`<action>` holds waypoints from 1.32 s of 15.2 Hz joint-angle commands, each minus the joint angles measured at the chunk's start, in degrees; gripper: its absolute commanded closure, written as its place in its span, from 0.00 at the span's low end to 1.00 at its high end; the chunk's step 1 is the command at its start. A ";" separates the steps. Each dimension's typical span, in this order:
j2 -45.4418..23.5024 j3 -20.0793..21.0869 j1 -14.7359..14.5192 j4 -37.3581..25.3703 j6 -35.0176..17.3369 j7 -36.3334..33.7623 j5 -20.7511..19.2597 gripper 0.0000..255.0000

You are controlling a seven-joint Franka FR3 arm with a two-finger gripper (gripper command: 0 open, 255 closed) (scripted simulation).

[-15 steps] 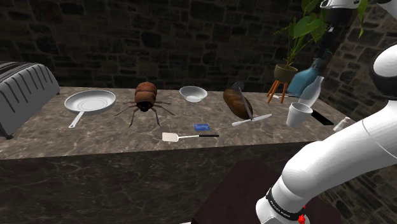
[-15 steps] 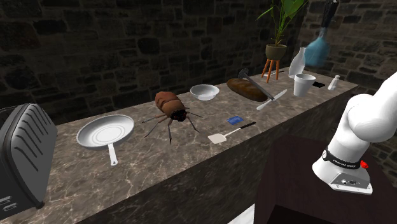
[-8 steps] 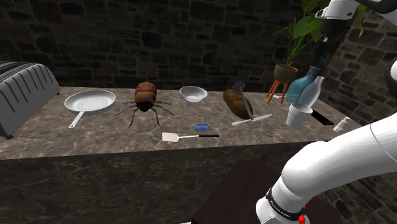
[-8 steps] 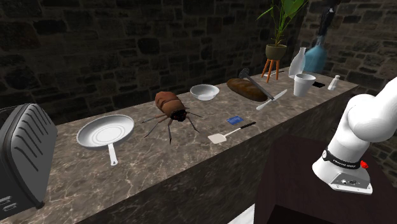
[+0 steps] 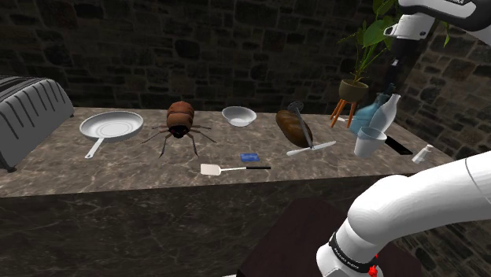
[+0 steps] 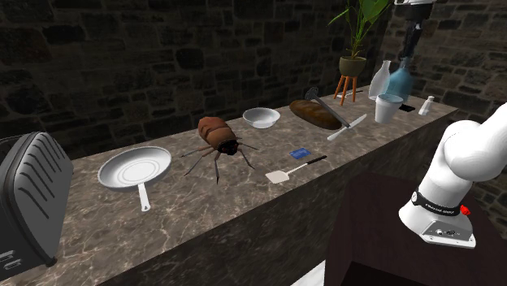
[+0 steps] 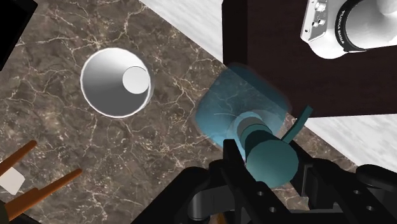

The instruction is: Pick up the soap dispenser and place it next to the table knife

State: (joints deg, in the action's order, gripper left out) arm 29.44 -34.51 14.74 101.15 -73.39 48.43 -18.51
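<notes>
- Jaws clamp the blue soap dispenser (image 7: 236, 109) by its neck, clear of the tabletop (image 7: 127, 159).
- Shoulder view: it overlaps a clear bottle (image 5: 390, 108); which is in front is unclear.

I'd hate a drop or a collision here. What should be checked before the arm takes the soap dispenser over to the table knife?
1. Grip: gripper shut on the soap dispenser at its pump: ok.
2. Dispenser lifted off the counter: ok.
3. Target found: table knife lies beside the bread loaf: ok.
4. Bare counter next to the knife for setting down: ok.
5. Path clear: not ok. The white cup stands roughly between dispenser and knife, so go over or around it.
</notes>
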 commanded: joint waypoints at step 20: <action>6.38 -1.57 2.16 20.91 -14.87 -3.19 -3.31 1.00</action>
State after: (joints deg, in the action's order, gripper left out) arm 35.49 -36.12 16.79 121.05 -87.57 45.54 -21.68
